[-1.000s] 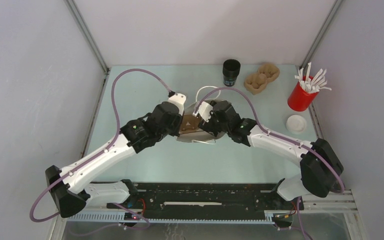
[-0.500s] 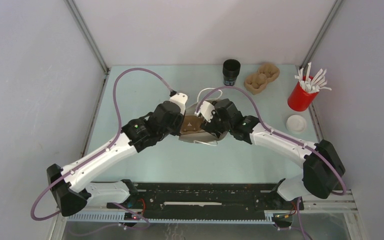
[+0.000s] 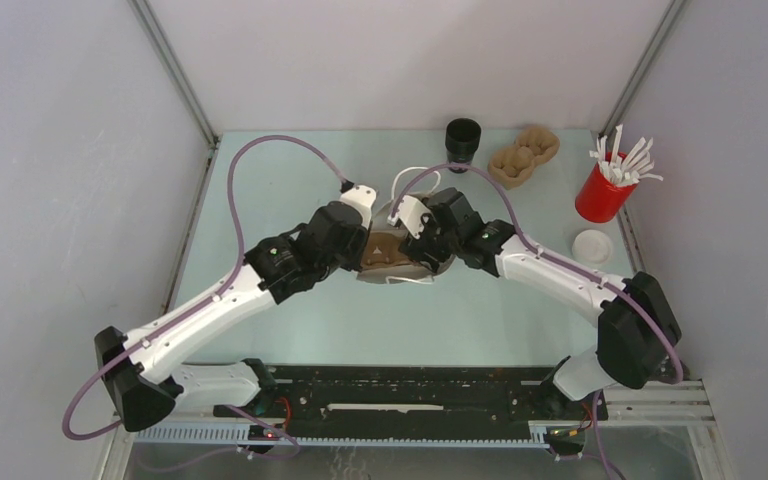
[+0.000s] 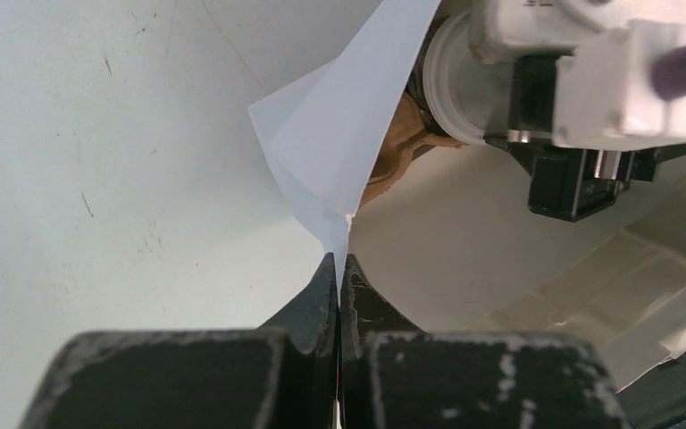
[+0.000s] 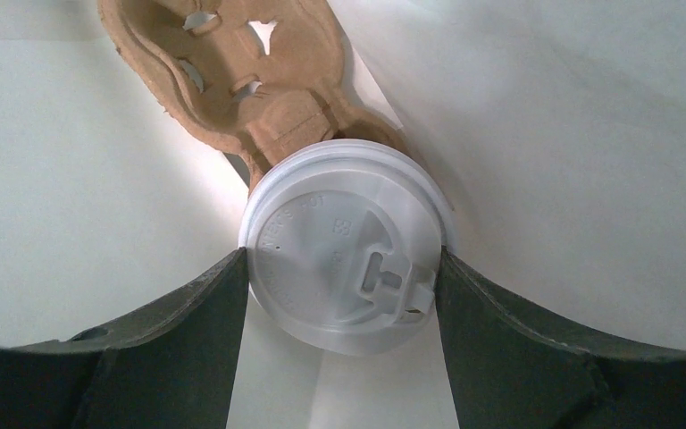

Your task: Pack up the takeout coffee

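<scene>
The takeout coffee (image 5: pixel 344 241) shows its white domed lid; the black cup below is hidden. My right gripper (image 5: pixel 344 257) is shut on the lid's rim, one finger (image 5: pixel 201 313) on each side, inside a white paper bag (image 5: pixel 545 134). The cup hangs over the near pocket of a brown pulp carrier (image 5: pixel 232 63) in the bag; whether it rests in it I cannot tell. My left gripper (image 4: pixel 339 261) is shut on the bag's edge (image 4: pixel 348 134), holding it up. From above, both grippers meet at the bag (image 3: pixel 392 268) in mid-table.
At the back stand a lidless black cup (image 3: pixel 463 143) and a second pulp carrier (image 3: pixel 523 157). A red cup of white sticks (image 3: pixel 605 190) and a loose white lid (image 3: pixel 593 245) sit at the right edge. Walls enclose the table.
The right arm has shifted slightly left and forward over the bag with the coffee. The left gripper still holds the bag's edge.
</scene>
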You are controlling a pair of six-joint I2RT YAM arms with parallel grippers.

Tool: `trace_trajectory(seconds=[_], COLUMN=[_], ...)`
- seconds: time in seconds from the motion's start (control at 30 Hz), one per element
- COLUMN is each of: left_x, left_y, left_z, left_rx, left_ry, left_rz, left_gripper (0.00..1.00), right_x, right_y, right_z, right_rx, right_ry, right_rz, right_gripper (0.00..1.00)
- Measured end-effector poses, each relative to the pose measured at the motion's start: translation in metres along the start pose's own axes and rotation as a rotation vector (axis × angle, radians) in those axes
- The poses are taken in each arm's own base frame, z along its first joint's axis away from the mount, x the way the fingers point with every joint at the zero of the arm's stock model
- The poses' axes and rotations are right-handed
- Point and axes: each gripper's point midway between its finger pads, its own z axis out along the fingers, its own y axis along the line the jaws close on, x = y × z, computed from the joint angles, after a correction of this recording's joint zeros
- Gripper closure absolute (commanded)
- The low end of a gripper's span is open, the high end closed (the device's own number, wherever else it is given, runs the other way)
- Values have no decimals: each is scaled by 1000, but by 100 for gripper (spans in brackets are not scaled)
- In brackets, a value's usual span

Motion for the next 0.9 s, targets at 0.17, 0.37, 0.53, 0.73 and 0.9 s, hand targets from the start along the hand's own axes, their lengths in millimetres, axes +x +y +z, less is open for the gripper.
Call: trace_trajectory(seconds=[0.17, 0.37, 0.53, 0.73, 0.9], left_x=[-3, -7, -8, -14, -18], left_y=[1, 12, 32, 38, 43], left_z=[-1, -4, -9, -7, -7], left_rx=[-12, -54, -94, -115, -147], left_ry=[34, 109, 172, 238, 286], left_rz=[11, 10, -55, -76, -77], left_gripper=[100, 99, 99, 85, 70], right_x=[-3, -5, -9, -12, -13], right_y=[0, 8, 19, 30, 32], right_z=[8, 9, 9, 10, 13], right_rx=[-14, -61, -134, -210, -238], right_ry=[26, 55, 88, 123, 146], right_rz=[13, 19, 31, 50, 56], right_gripper=[55, 55, 54, 53, 52])
